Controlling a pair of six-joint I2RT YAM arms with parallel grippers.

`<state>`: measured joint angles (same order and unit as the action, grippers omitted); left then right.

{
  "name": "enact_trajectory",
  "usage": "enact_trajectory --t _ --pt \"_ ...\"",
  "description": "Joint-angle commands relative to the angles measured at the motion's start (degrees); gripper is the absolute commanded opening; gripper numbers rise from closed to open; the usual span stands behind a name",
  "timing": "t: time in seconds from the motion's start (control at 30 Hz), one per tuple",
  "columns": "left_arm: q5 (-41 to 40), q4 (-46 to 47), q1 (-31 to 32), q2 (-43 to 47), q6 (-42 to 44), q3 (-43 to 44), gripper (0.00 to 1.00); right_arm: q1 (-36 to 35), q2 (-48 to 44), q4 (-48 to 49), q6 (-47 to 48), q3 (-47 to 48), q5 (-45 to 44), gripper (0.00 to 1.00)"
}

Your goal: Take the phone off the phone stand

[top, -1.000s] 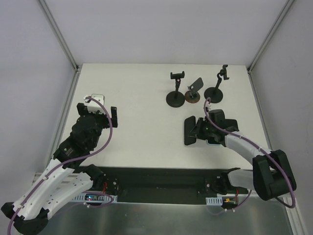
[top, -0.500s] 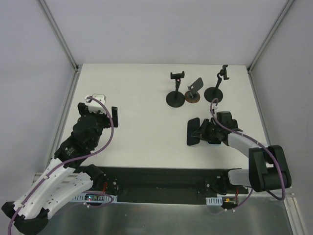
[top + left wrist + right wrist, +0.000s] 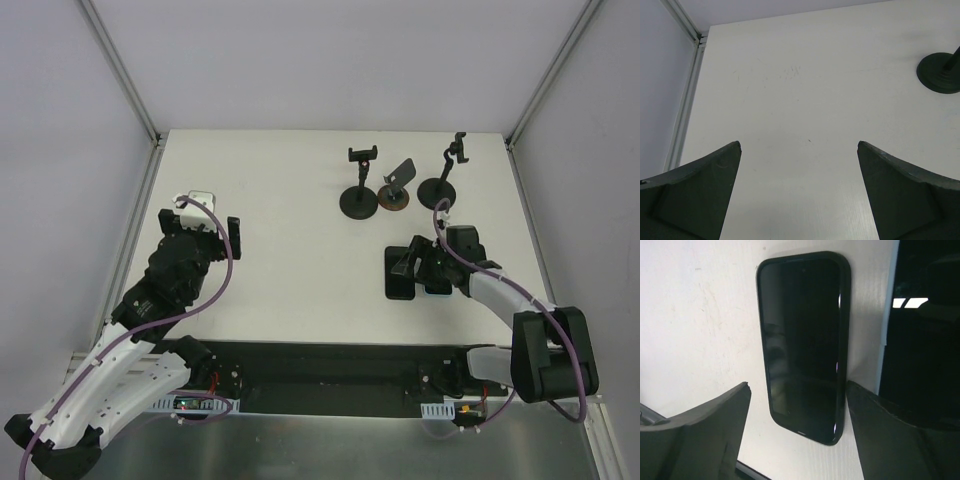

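The black phone (image 3: 400, 272) (image 3: 802, 340) lies flat, screen up, on the white table near its front right edge. My right gripper (image 3: 414, 267) (image 3: 797, 385) is open, with one finger on each side of the phone's near end; the right finger sits close against its edge and the left one stands apart. Three black phone stands (image 3: 357, 195) (image 3: 395, 190) (image 3: 440, 185) stand at the back with nothing in them. My left gripper (image 3: 207, 226) (image 3: 798, 144) hovers open over the left of the table with nothing between its fingers.
The base of one stand (image 3: 940, 72) shows at the right edge of the left wrist view. The table's front edge and a dark gap (image 3: 920, 340) lie a short way in front of the phone. A metal rail (image 3: 140, 230) runs along the table's left side.
My right gripper has opened and let go of the phone, which now lies flat on the table slightly further right. The left arm has not moved.
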<state>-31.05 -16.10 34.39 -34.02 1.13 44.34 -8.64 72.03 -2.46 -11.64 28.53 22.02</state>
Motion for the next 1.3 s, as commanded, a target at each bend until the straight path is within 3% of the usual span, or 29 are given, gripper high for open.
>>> enact_trajectory --t 0.0,0.27,0.53,1.1,1.27 --pt "1.25 1.95 -0.91 0.27 0.37 -0.04 0.99 -1.46 -1.63 -4.57 3.11 2.75 -5.14 0.85" --pt "1.95 1.95 -1.35 0.71 0.02 -0.04 0.99 -10.93 -4.79 -11.95 8.03 8.11 -21.30 0.91" --pt "2.66 1.95 -2.05 1.59 -0.42 -0.04 0.99 -18.60 1.79 -15.91 8.48 13.91 -32.73 0.97" --pt "4.06 1.95 -3.01 2.29 -0.86 -0.21 0.99 -21.68 15.07 -17.49 6.80 19.89 -35.29 0.99" --pt "4.33 1.95 -3.19 2.20 -0.95 -0.13 0.99 -21.68 17.00 -16.79 6.98 20.24 -35.56 0.85"
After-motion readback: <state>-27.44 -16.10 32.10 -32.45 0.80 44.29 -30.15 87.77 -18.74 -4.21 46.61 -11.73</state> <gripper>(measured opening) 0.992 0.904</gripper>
